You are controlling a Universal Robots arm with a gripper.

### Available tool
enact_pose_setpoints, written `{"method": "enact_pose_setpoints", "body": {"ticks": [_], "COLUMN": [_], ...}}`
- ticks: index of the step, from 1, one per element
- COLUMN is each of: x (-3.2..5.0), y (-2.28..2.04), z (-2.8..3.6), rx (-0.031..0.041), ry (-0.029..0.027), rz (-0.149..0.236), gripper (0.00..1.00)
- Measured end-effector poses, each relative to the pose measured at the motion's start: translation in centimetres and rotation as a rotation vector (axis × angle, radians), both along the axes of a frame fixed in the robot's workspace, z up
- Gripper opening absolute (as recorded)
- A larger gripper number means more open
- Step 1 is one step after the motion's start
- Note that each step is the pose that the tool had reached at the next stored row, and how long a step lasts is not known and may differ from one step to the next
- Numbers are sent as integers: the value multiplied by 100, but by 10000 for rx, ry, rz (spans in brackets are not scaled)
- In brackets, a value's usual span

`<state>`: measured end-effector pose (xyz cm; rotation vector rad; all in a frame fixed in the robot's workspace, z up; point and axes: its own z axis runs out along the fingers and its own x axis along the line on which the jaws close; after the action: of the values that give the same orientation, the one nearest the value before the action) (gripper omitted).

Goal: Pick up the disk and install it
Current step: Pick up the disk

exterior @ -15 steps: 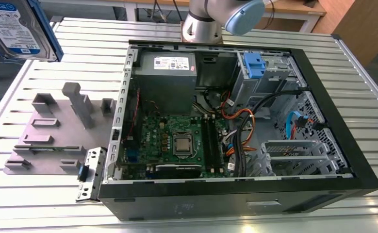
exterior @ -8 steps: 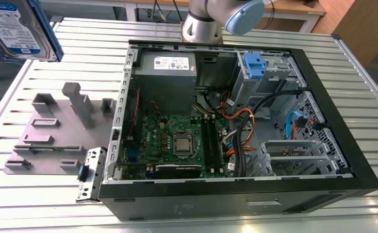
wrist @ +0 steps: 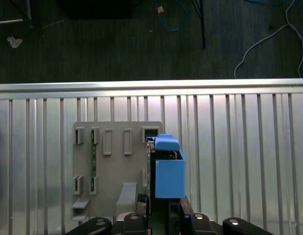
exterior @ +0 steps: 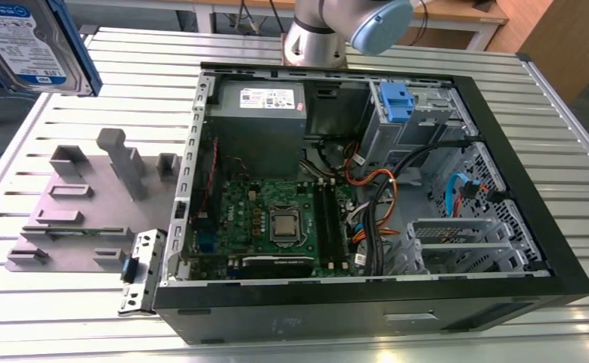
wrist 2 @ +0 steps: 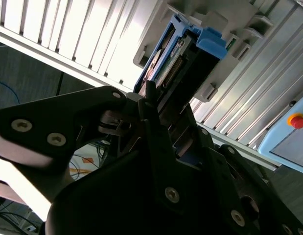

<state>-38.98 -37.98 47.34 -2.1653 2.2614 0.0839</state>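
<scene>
Above the slatted metal worktop (exterior: 62, 333), your gripper (wrist: 161, 218) is clamping the disk (exterior: 27, 41) and holding it high in the air at the exterior view's left, over the grey fixture (exterior: 72, 219) and well apart from the open computer case (exterior: 566, 280). I judge you are carrying it across, so be keeping the grip firm, the drive level and the travel slow, clearing the case wall and the loose cables (exterior: 375, 181).
</scene>
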Motion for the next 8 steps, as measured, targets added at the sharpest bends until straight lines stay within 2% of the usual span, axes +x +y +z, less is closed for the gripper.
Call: {"method": "enact_pose_setpoints", "body": {"ticks": [8], "x": [9], "y": [0], "z": [0], "rx": [0], "ry": [0], "rz": [2], "gripper": [35]}}
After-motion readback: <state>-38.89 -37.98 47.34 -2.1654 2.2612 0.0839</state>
